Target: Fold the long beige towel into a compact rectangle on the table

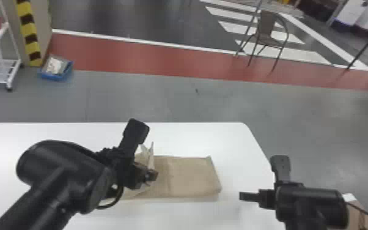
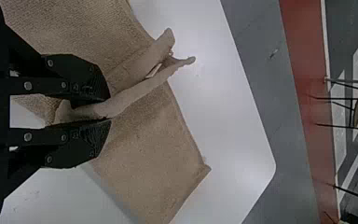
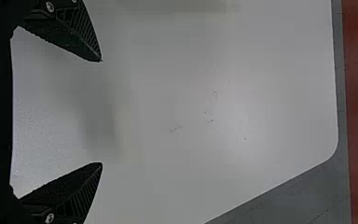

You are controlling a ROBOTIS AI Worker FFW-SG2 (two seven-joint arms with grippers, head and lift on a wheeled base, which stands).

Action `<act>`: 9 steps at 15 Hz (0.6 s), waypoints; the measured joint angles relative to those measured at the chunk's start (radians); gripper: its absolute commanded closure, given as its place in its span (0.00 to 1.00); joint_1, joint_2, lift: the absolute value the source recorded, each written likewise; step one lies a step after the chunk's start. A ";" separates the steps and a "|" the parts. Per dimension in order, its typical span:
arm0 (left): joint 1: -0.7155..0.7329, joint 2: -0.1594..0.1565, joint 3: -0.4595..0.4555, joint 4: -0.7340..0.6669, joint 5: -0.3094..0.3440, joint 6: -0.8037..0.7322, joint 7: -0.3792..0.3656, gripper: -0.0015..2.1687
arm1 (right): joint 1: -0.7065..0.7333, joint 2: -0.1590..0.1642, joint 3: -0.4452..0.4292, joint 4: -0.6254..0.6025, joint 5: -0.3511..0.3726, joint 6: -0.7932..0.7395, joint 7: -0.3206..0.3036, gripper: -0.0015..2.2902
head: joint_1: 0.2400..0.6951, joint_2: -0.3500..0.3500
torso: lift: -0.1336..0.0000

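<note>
One towel (image 1: 189, 176): left hand (image 1: 151, 175) pinching it, right hand (image 1: 266, 198) clear beyond its edge.

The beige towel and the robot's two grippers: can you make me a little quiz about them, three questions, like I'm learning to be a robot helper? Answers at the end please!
1. Pick one. What is pinched in the left gripper?
a) the chair
b) a bit of the beige towel
c) the blue tray

2. True or false: the right gripper has its fingers spread apart, with nothing between them but a view of the table below.

3. Fill in the colour: the towel lies on a ____ table.

Key: 1 b; 2 true; 3 white.
</note>
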 measured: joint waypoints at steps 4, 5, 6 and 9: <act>0.002 0.000 -0.017 0.008 0.009 -0.036 0.018 0.02 | 0.002 0.000 0.000 -0.004 0.000 0.008 0.003 0.04 | 1.00 0.00 | 1.00; 0.002 0.000 -0.016 0.008 0.009 -0.038 0.017 0.02 | 0.004 0.000 0.001 -0.012 0.000 0.014 0.008 0.04 | 1.00 0.00 | 1.00; 0.002 0.000 -0.010 0.008 0.008 -0.039 0.011 0.02 | 0.007 0.002 0.002 -0.029 0.000 0.029 0.021 0.04 | 1.00 0.00 | 1.00; 0.025 0.000 0.056 -0.002 0.001 -0.039 -0.051 0.02 | 0.013 0.007 0.002 -0.115 -0.039 0.127 0.070 0.04 | 1.00 0.00 | 1.00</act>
